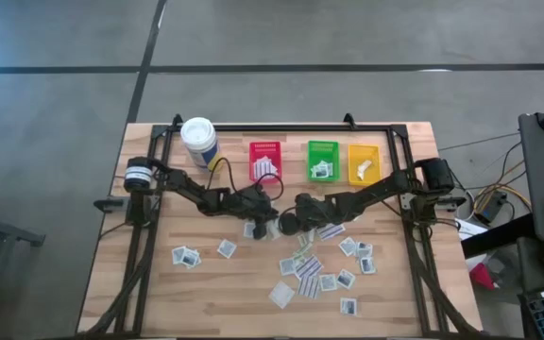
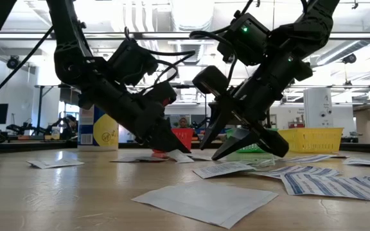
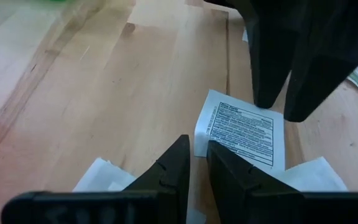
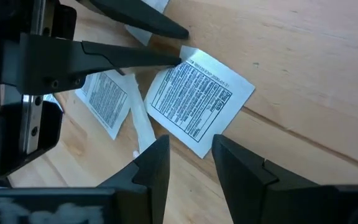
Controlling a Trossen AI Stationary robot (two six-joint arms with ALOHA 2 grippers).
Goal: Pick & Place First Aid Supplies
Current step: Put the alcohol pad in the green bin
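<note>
Overhead, the left gripper [image 1: 259, 227] and right gripper [image 1: 280, 225] meet mid-table over scattered packets [image 1: 308, 268]; bins [image 1: 321, 161] stand beyond. At table level both tips touch down beside one printed packet [image 2: 170, 154]; wrist views show the left fingers [image 3: 174, 171] straddling that packet's edge, the right fingers [image 4: 157, 163] spread around it.
</note>
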